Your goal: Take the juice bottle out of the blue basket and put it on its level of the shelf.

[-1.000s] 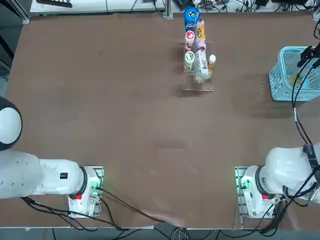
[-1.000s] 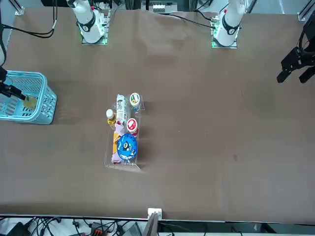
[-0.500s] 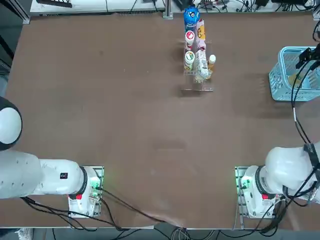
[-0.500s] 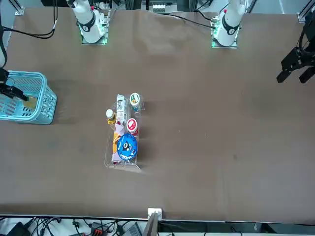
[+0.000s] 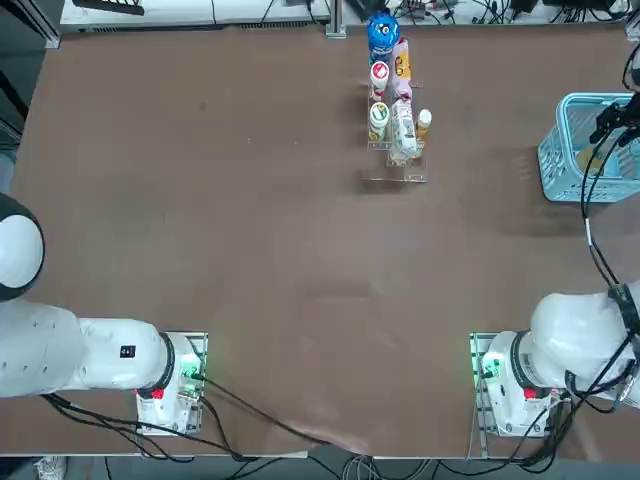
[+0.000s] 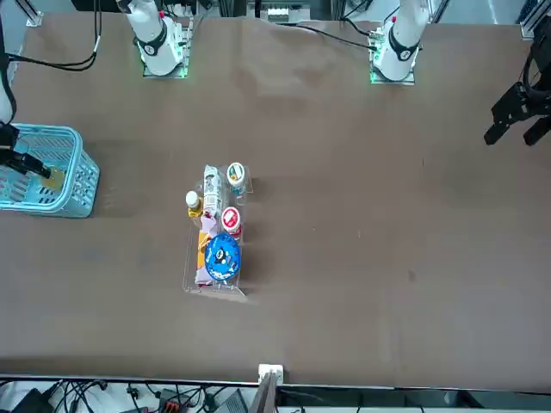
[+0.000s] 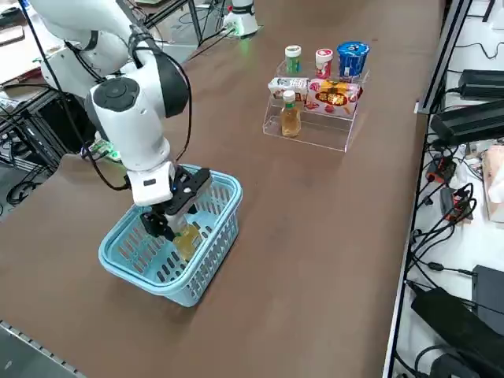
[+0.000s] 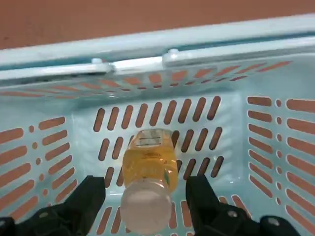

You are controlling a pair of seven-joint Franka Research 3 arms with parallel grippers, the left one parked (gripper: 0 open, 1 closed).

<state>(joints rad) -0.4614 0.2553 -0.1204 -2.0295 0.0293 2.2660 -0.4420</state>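
The juice bottle [image 8: 147, 169], amber with a white cap, is inside the blue basket [image 8: 206, 49] with its cap pointing up at the wrist camera. My right gripper [image 8: 145, 184] is open down in the basket, one finger on each side of the cap with small gaps. The side view shows the right gripper [image 7: 169, 222] beside the juice bottle [image 7: 187, 241] within the blue basket [image 7: 197, 291]. From above, the blue basket [image 5: 560, 150] sits at the table's right edge. The clear shelf [image 5: 398, 165] stands at the far middle.
The shelf [image 7: 309, 130] holds several drinks: a blue-topped bottle [image 7: 352, 57], a red-capped one [image 7: 323, 61], a green-capped one [image 7: 292, 58] and a small amber bottle [image 7: 290, 114] on its lower step. Open tabletop lies behind the basket.
My right gripper has shifted slightly over the basket and come a little lower around the bottle. The bottle, basket and shelf have not moved.
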